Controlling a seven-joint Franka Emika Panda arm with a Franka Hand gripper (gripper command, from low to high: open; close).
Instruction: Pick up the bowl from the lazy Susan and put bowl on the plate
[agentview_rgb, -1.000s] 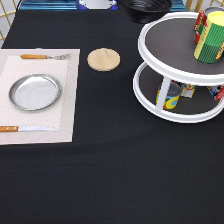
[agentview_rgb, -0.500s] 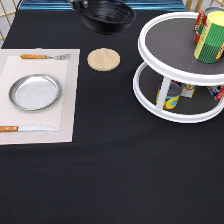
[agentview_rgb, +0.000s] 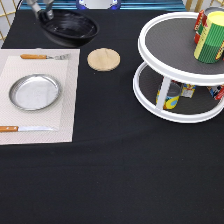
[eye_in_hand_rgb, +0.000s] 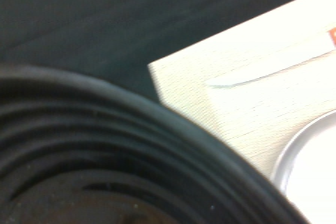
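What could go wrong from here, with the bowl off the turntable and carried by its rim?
The tool holds the bowl only at its rim near the exterior view's top left, so the glossy bowl might tilt or slip. A fork and a knife flank the plate, so an off-centre landing could knock either. The coaster lies nearby.

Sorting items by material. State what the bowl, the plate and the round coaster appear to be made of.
Bowl: glossy black, probably plastic; light glints on its ribbed inside. Plate: shiny silver metal, mirror-like rim. Coaster: matte tan, cork or wood, hard to tell. The gripper is at the bowl's rim.
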